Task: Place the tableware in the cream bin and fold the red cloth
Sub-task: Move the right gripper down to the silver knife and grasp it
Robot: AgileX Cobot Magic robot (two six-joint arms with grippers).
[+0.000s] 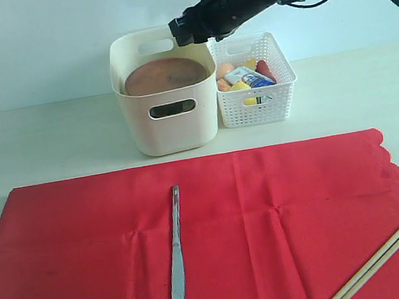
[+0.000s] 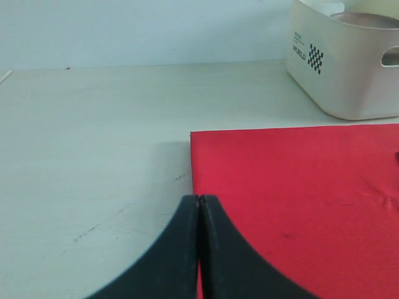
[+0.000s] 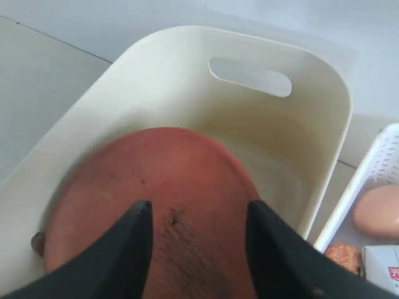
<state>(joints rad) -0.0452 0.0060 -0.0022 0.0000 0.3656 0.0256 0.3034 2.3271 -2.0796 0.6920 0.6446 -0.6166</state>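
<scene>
Above the cream bin point(image 3: 312, 149), my right claw point(image 3: 198, 210) hangs with jaws spread and empty, the round brown wooden plate point(image 3: 162, 165) lying just beneath it inside the bin, knife point(image 1: 176, 257) and chopsticks point(image 1: 379, 262) far off on the red cloth point(image 1: 282, 205).

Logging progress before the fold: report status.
Right gripper open over round brown wooden plate, inside tall cream plastic bin. Left gripper shut at edge of large red cloth. Silver knife and light wooden chopsticks lie on cloth.

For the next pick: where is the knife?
Exterior view: the knife lies on the red cloth, left of centre, in front of the cream bin.
</scene>
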